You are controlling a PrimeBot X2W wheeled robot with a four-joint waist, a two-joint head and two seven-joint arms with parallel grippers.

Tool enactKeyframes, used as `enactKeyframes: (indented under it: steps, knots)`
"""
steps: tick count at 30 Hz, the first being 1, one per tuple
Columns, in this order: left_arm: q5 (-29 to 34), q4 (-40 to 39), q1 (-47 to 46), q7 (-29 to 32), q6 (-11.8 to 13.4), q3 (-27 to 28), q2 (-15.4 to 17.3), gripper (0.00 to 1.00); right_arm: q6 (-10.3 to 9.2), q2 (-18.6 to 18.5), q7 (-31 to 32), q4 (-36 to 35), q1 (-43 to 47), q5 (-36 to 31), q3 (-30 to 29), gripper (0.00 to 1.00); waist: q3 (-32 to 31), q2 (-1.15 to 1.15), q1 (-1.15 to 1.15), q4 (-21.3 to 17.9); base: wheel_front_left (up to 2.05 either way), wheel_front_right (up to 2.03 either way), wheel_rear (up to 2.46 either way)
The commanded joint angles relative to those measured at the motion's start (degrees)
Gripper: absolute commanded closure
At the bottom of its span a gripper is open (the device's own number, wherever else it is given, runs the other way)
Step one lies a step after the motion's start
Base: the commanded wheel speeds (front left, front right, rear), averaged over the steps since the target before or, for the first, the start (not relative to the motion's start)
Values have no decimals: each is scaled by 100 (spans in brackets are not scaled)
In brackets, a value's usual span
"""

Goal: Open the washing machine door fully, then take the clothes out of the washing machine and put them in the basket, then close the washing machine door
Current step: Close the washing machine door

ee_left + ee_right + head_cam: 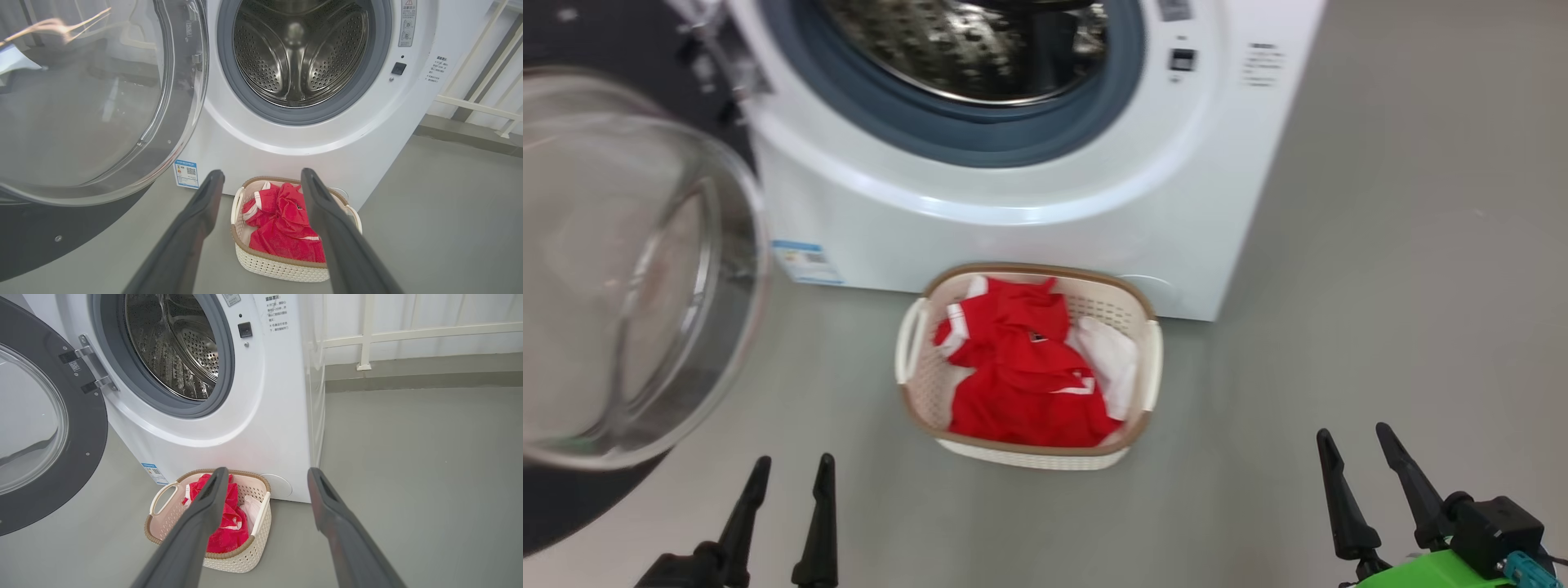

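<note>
Head view is showing the clothes point(1017, 392), red and white, lying in the basket point(1029, 457), which is sitting on the grey floor point(1380, 245) just in front of the washing machine point(1013, 245), while the washing machine door point(629, 269) is hanging wide open at the left and the left gripper point(794, 461) and right gripper point(1354, 433) are hovering low at either side, both spread apart and gripping nothing. Left wrist view is looking between its parted, empty fingers point(196, 220) at the basket, with the steel drum point(298, 53) gaping above it. Right wrist view is looking past its own wide-apart fingers at the same basket, the door standing swung out on its hinge point(88, 369).
</note>
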Motion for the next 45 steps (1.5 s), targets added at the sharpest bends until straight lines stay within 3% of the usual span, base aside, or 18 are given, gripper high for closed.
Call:
enactKeyframes:
  steps: [1,8,15,26,37,38,39,40,45]
  knots:
    - [-48,-94,8,-13,49,123,34,0,42,-76,-37,-106,21,-72,135,0,-161,0,0,602,0,0,0]
    - [-269,-49,169,-13,217,-182,34,0,42,-76,-37,-57,141,-131,178,0,-366,0,0,1507,0,0,0]
    - [-395,-35,286,-13,366,-417,34,0,42,-76,-37,-37,202,-117,249,0,-495,0,0,2138,0,0,0]
    - [-710,-238,410,-13,623,-254,33,0,42,-76,-37,205,-225,-233,701,0,-331,0,0,2276,0,0,0]
    - [-856,-283,405,-13,626,-252,33,0,42,-76,-37,253,-264,-225,759,0,-364,0,0,2254,0,0,0]
    - [-909,-298,384,-13,612,-236,33,44,42,-76,-37,247,-259,-224,749,0,-365,0,0,2251,0,0,0]
    - [-974,-322,356,-13,600,-200,33,76,42,-76,-37,240,-255,-223,739,0,-366,0,0,2248,0,0,0]
    - [-1031,-356,318,-13,577,-153,33,100,42,-76,-37,234,-252,-223,729,0,-364,0,0,2245,0,0,0]
    - [-997,-630,-120,-13,358,268,33,100,42,-76,-37,184,-233,-225,669,0,-328,0,0,2234,0,0,0]
